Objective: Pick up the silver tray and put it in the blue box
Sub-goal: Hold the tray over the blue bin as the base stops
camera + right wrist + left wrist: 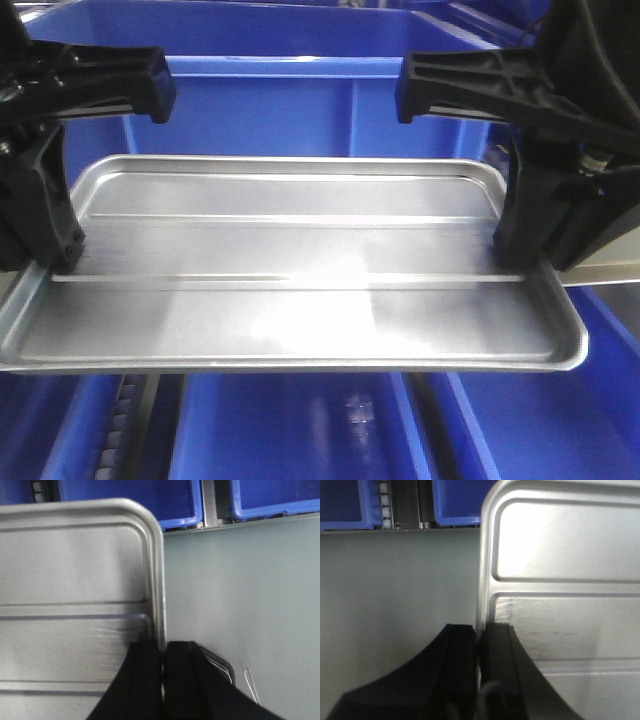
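Note:
The silver tray (290, 260) is held level between both grippers, its two long ridges running across the front view. My left gripper (57, 262) is shut on the rim of its left short end, one finger inside the rim and one outside (478, 630). My right gripper (520, 255) is shut on the rim of the right short end in the same way (163, 647). A blue box (260, 110) with a thick lip stands just behind the tray. In the wrist views the silver tray (560, 555) (75, 580) shows over a grey surface.
More blue crates (290, 430) lie below the tray's front edge and at the right (560, 420). The grey surface (395, 605) lies under the tray ends, with crates beyond it (130, 500). A curved metal rim (226, 665) shows beside the right fingers. Rollers (384, 502) run between crates.

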